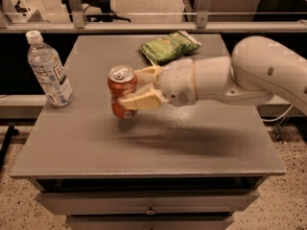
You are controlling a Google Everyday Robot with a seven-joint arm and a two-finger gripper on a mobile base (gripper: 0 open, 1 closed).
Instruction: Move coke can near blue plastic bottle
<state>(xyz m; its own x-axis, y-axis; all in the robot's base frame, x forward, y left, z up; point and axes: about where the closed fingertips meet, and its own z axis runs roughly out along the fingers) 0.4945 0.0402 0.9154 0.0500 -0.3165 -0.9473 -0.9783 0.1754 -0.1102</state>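
The coke can, red-orange with a silver top and pull tab, is upright near the middle-left of the grey table. My gripper reaches in from the right and is shut on the can, one cream finger in front and one behind. The can seems to be held just above the table top. The blue plastic bottle, clear with a white cap and a white-and-blue label, stands upright at the table's left edge, about a can's width or two left of the can.
A green snack bag lies at the back of the table behind the gripper. My white arm spans the right half of the table. A drawer front runs under the table's near edge. A rail crosses behind the table.
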